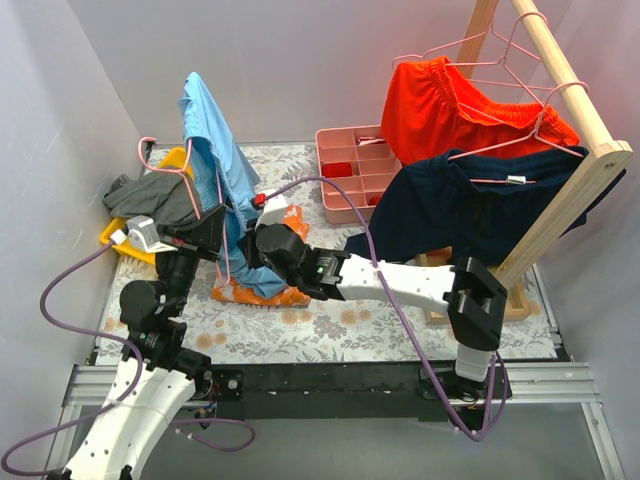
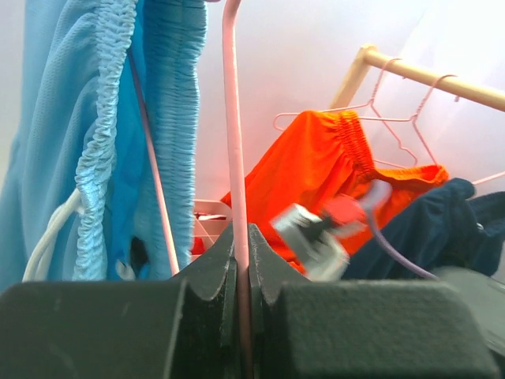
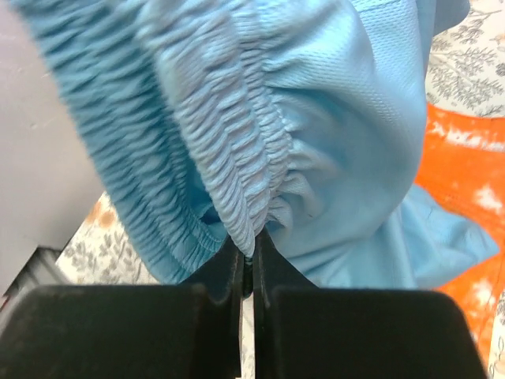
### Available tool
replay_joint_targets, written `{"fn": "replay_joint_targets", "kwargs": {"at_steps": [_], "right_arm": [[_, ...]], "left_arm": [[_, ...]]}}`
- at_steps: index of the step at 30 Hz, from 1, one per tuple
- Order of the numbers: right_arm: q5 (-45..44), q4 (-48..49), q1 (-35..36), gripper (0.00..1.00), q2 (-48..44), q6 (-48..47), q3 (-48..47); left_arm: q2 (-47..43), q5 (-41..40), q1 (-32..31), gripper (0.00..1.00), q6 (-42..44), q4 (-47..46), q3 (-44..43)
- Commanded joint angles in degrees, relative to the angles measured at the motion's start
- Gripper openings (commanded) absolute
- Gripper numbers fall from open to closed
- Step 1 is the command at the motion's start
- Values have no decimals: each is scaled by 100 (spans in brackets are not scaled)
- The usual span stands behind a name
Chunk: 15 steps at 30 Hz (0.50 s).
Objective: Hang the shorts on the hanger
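The light blue shorts [image 1: 212, 140] hang raised above the left of the table, draped over the pink wire hanger [image 1: 186, 180], whose hook points left. My left gripper [image 1: 207, 236] is shut on the hanger's wire; in the left wrist view the wire [image 2: 232, 118] runs up from between the closed gripper [image 2: 242, 251], with the shorts [image 2: 87, 134] beside it. My right gripper [image 1: 252, 243] is shut on the shorts' gathered waistband; in the right wrist view the gripper [image 3: 252, 251] pinches the elastic edge of the shorts [image 3: 331, 118].
A folded orange cloth [image 1: 262, 295] lies on the table under the shorts. A grey garment [image 1: 150, 195] on a yellow object sits at the left. A pink tray [image 1: 350, 170] stands at the back. The wooden rail [image 1: 572, 72] at right carries red-orange shorts [image 1: 450, 105] and a navy garment [image 1: 480, 210].
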<state>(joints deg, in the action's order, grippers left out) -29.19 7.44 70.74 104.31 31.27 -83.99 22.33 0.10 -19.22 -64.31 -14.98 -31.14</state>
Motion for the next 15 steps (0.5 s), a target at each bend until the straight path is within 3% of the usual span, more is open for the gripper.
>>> {"fn": "replay_joint_targets", "kwargs": {"at_steps": [1,8,15], "right_arm": [[-289,-102,291,1,-719,107,521],[-254,-628,677,1,-1211,55,647],[1,-1401,897,1,-1194,-50,296]], "left_arm": [[473,-405,24,0,51,-1506,-33],[1326,-625,24,0,138,-2631,230],[1792,-774,15,0,182,-3028,345]]}}
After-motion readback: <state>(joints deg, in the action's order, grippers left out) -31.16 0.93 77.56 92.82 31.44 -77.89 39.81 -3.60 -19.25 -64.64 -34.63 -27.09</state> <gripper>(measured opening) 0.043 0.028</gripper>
